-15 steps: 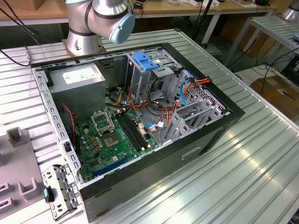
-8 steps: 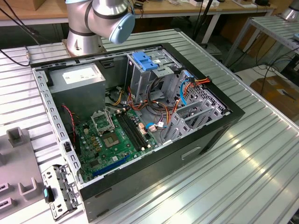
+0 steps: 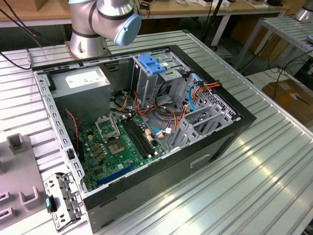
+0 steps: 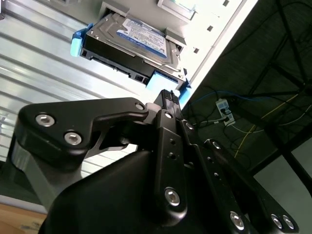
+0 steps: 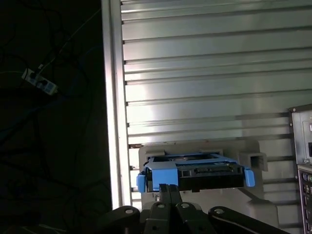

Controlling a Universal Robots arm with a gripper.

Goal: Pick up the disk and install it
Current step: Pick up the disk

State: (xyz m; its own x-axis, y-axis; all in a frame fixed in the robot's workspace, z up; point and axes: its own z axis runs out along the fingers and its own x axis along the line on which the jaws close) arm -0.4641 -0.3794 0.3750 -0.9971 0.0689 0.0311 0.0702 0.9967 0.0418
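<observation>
Disk (image 4: 139, 39) sits in grey holder (image 5: 254, 160) near the ribbed surface (image 5: 195, 73) edge, propped end-on for pickup; gripper (image 4: 168, 94) just short of it, fingers pressed together, holding nothing.

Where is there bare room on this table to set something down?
The ribbed silver metal table is bare on the exterior view's right of the open black computer case. The exterior view's left is crowded by a grey plastic fixture and a perforated metal bracket; tangled cables clutter the case.
</observation>
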